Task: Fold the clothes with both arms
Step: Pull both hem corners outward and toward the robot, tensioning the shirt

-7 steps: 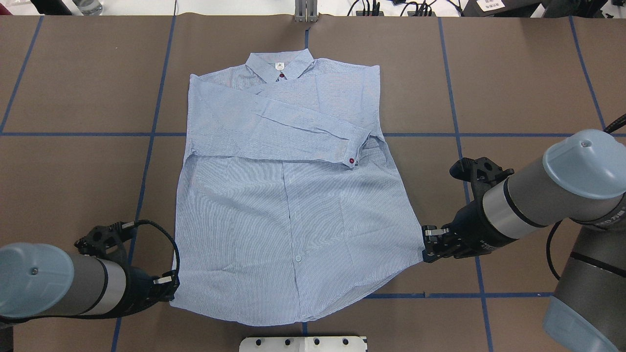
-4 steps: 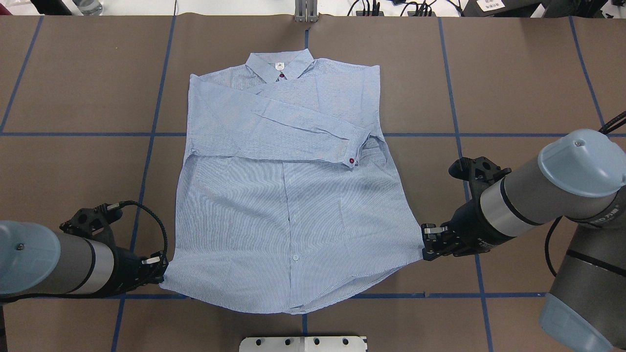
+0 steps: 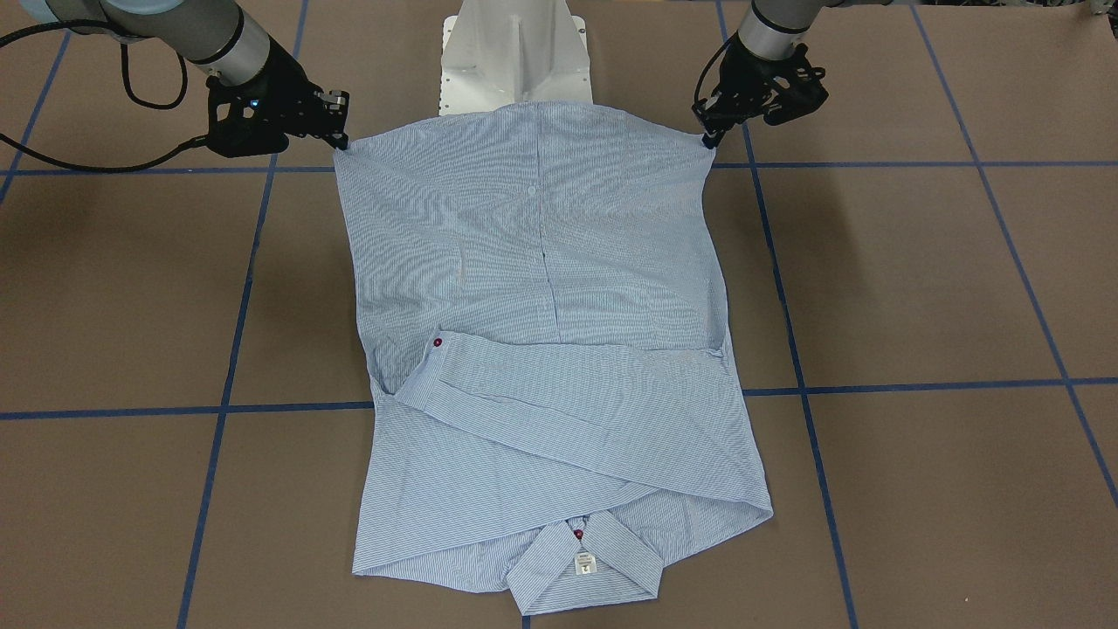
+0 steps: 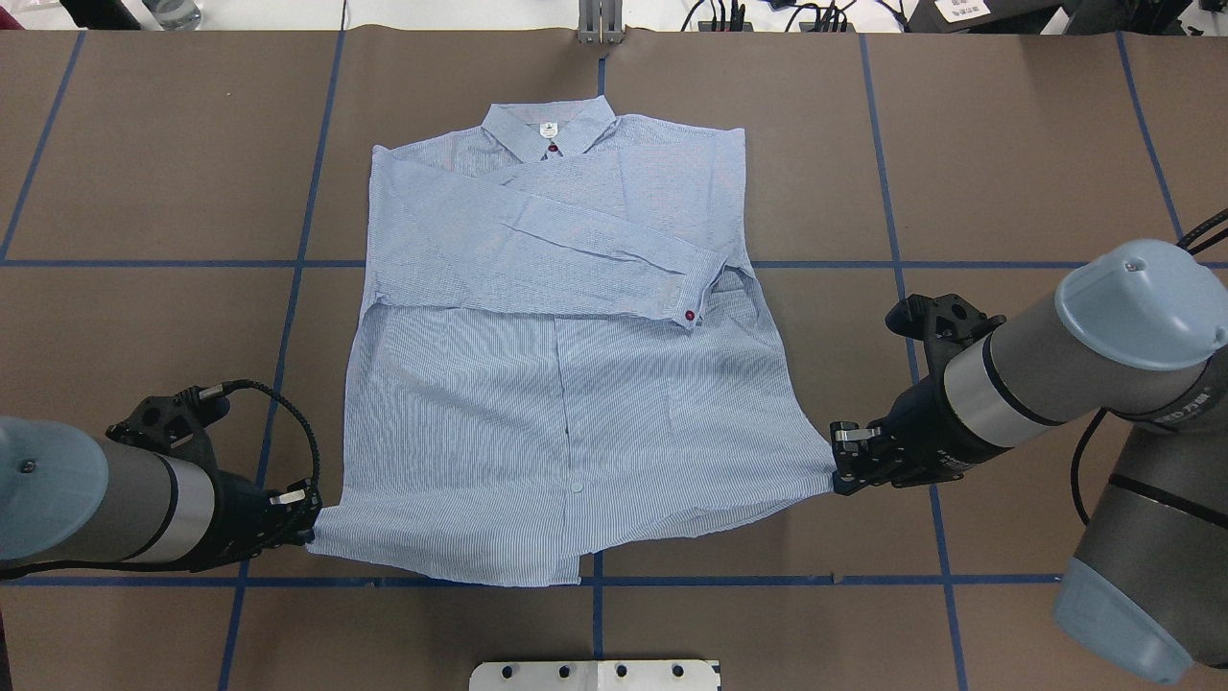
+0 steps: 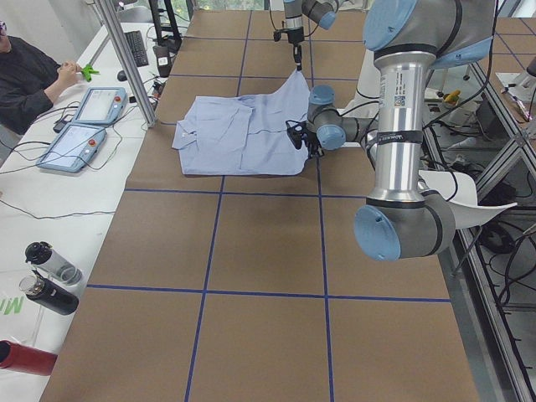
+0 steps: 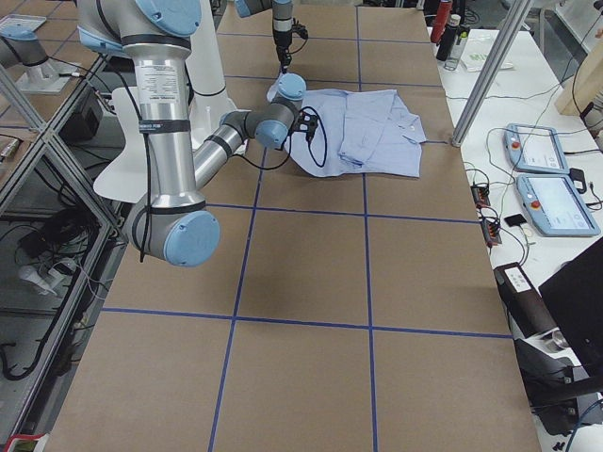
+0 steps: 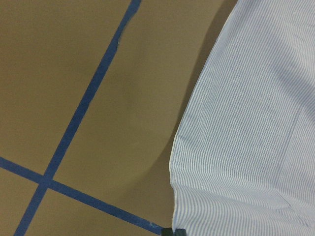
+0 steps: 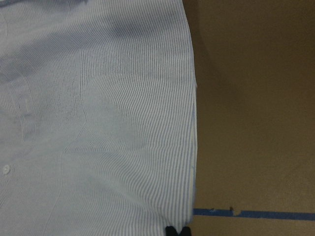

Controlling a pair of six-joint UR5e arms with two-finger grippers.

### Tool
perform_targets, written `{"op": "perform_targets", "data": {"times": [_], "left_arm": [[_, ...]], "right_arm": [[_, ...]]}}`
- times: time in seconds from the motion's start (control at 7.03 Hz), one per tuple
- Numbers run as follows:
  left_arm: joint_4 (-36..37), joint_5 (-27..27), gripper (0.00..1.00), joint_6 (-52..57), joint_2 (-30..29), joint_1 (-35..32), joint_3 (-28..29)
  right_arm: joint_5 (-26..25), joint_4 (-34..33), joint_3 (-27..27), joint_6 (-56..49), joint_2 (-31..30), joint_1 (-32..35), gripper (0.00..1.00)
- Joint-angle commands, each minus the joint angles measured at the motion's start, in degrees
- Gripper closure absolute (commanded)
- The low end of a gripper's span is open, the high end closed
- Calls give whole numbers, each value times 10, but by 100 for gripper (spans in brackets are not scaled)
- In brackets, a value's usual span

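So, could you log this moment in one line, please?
left gripper: shut on shirt hem | right gripper: shut on shirt hem | sleeve: across chest

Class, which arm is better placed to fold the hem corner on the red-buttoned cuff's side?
Right: the right pincer grips the shirt's corner on the cuff's side; the left pincer holds the opposite corner.
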Motion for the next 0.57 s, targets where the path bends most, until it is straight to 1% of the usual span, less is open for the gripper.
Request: {"op": "perform_targets", "data": {"times": [0.0, 0.43], "left_arm": [[0, -5, 100, -1, 0, 0, 0], [0, -7, 100, -1, 0, -7, 1]], "right_arm": [[1, 0, -2, -1, 0, 5, 100], [1, 0, -5, -1, 0, 9, 100]]}}
